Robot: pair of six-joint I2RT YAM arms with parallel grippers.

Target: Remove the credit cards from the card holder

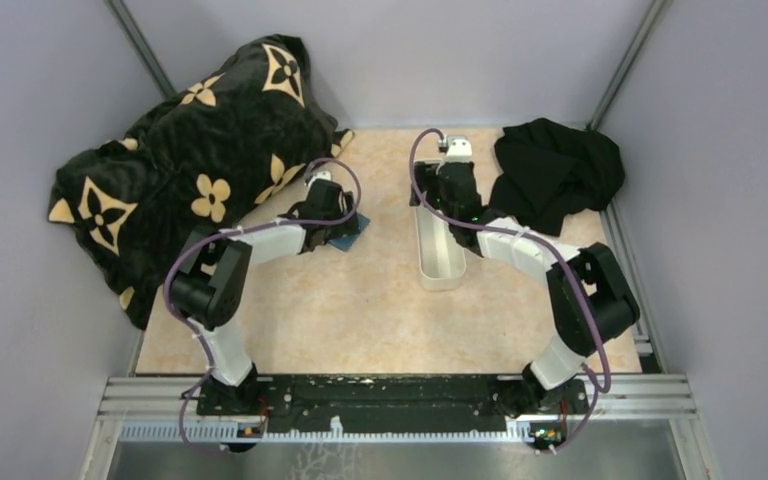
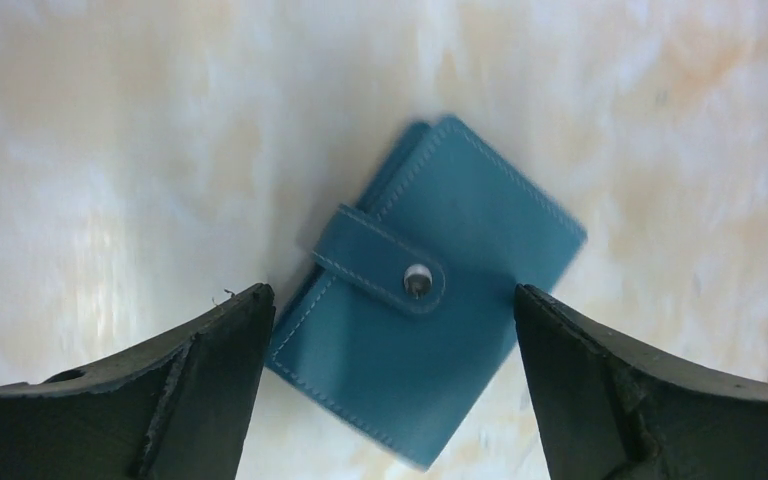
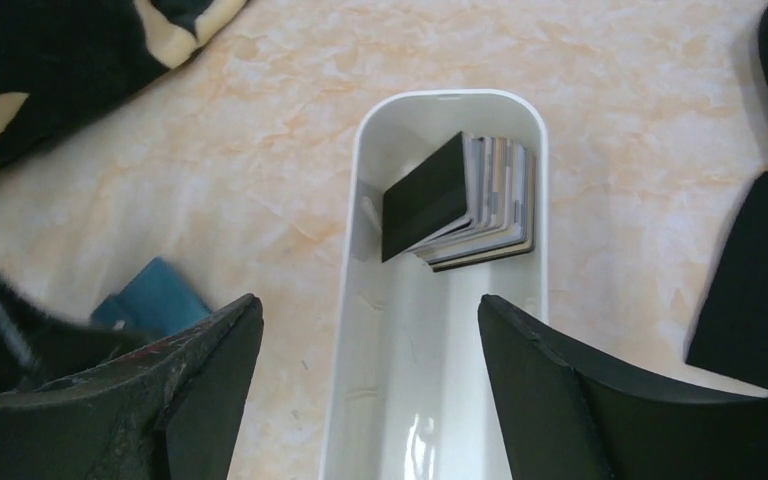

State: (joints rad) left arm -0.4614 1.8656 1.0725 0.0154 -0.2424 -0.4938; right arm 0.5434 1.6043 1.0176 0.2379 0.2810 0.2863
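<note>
Left tool (image 2: 390, 295), spread, hangs over the clasped card holder (image 2: 460, 220), which lies skewed; square up before closing. Right tool (image 3: 368, 300), spread too, hovers over the credit cards (image 3: 495, 195)

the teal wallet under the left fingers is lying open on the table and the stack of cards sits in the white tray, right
Not open: the left wrist view shows the teal-blue card holder folded shut, its strap snapped. It does lie on the marbled table under the left fingers, and the dark cards sit in the long white tray.
</note>
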